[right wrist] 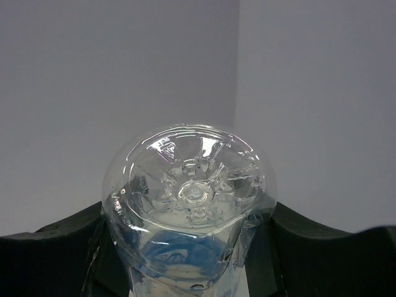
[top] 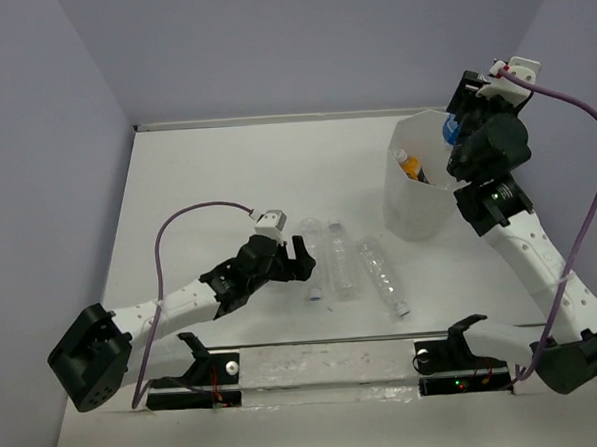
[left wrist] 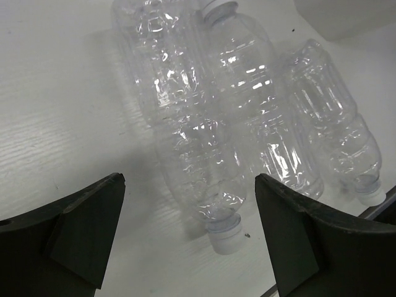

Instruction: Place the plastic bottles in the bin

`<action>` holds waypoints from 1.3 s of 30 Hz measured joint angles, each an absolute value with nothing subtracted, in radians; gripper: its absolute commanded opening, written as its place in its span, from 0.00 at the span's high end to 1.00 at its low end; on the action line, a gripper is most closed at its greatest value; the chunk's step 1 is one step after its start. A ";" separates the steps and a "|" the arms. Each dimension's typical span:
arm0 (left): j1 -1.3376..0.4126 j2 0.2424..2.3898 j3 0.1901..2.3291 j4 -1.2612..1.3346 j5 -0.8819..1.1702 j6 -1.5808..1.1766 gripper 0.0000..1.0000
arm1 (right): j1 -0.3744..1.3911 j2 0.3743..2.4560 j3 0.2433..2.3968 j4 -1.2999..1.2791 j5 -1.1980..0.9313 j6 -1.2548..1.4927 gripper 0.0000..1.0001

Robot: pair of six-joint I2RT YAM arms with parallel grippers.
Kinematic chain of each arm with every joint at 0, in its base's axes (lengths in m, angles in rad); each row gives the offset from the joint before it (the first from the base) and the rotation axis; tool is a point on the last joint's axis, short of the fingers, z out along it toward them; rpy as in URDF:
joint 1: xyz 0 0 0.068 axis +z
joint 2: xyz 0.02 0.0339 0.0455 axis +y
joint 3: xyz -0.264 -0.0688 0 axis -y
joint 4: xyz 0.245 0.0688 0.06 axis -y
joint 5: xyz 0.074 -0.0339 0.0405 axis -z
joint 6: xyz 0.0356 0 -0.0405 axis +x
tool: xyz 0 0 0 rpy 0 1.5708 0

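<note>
Blue-labelled bottle [right wrist: 192, 204] is pinched in your right gripper [right wrist: 185, 257] over the bin [top: 414, 203]; centre it, then release. Left gripper [left wrist: 195, 244] hangs spread above clear bottles [left wrist: 204, 161].

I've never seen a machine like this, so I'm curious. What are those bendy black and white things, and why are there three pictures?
They are two robot arms bolted to the near edge of a white table. One picture looks down from a camera above. The other two come from little cameras on each wrist. The left tool is open, next to three clear crinkly plastic bottles lying on the table. The right tool grips a clear plastic bottle with a blue label, up by the rim of the tall translucent white plastic bin. An orange-yellow bottle sits inside the bin.
</note>
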State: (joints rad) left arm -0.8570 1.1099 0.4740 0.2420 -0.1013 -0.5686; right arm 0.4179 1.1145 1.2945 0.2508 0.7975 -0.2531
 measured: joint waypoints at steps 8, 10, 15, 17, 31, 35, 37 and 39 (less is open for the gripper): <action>-0.934 1.267 0.533 0.212 -0.176 -0.601 0.04 | 0.367 1.225 1.240 0.149 0.760 -0.178 0.04; -0.943 1.295 0.544 0.212 -0.190 -0.609 0.04 | 0.367 1.213 1.241 0.116 0.736 -0.147 0.04; -0.952 1.369 0.570 0.212 -0.204 -0.621 0.05 | 0.367 1.114 1.241 0.026 0.605 -0.010 0.07; -0.955 1.406 0.588 0.213 -0.205 -0.623 0.07 | 0.371 1.069 1.240 0.007 0.547 0.039 0.07; -0.959 1.439 0.631 0.165 -0.296 -0.629 0.56 | 0.710 1.030 1.063 -0.050 0.212 0.265 0.02; -0.960 1.324 0.612 0.128 -0.323 -0.630 0.59 | 0.754 1.090 1.028 -0.044 0.143 0.321 0.00; -0.960 1.227 0.594 0.118 -0.333 -0.630 0.59 | 0.755 1.116 1.015 -0.036 0.121 0.356 0.00; -0.962 1.146 0.576 0.134 -0.334 -0.625 0.59 | 0.755 1.145 1.007 -0.029 0.111 0.396 0.00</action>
